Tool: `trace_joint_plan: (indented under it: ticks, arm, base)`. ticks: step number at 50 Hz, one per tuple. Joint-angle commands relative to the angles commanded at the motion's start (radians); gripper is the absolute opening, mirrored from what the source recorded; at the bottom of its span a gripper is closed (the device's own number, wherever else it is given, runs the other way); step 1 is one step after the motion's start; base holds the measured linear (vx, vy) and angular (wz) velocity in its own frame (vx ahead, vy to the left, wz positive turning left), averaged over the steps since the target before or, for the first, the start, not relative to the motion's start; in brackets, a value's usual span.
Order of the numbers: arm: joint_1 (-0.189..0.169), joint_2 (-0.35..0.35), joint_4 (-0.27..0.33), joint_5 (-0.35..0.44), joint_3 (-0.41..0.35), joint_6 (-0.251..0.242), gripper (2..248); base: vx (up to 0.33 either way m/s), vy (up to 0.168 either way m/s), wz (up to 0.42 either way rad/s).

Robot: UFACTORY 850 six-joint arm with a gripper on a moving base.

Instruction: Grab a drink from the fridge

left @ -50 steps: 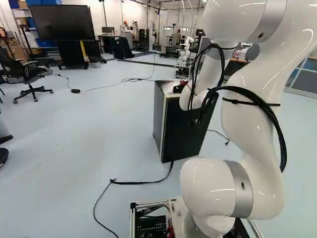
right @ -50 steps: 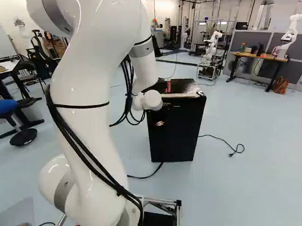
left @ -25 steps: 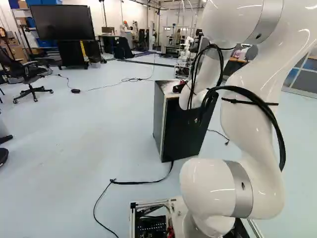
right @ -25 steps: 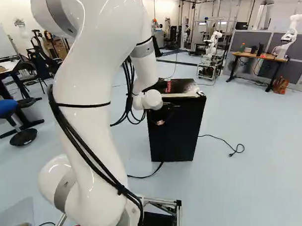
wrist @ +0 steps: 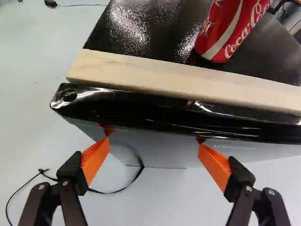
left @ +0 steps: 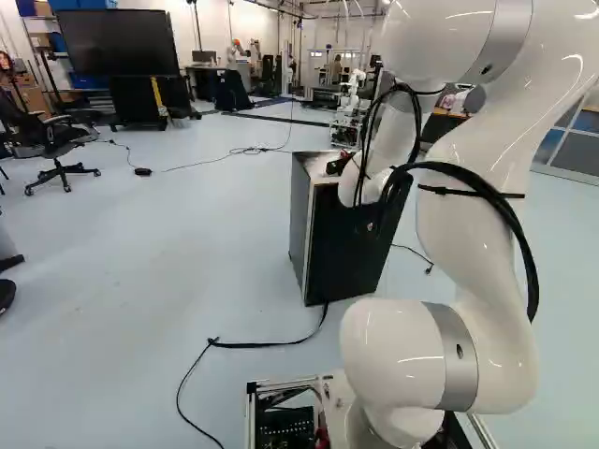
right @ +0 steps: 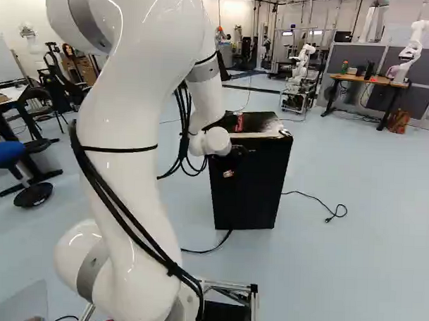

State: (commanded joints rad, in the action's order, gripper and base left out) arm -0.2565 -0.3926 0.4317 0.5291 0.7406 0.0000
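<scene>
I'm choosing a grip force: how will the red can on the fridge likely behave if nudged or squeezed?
The red can is tall and round and stands on end, so a high push would probably tip it, then it may roll. Its smooth, glossy side might slip in a light grip. Whether it is full doesn't show.

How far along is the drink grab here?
Done, it seems: the open hand has been brought to the fridge, near its front top edge. In hand: nothing gripped; it looks like lining up at the door. Left: the door looks shut, so opening it and taking a drink likely remain. The red can stands on top.
</scene>
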Motion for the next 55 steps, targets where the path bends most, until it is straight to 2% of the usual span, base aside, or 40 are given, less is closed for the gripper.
trace_joint_plan:
  ticks: [27, 55]
  arm:
    - [-0.018, 0.084, 0.000, 0.009, -0.108, 0.000, 247]
    - [-0.045, 0.198, 0.000, 0.157, -0.246, 0.000, 247]
  base:
    - [0.000, 0.000, 0.000]
    - [0.000, 0.000, 0.000]
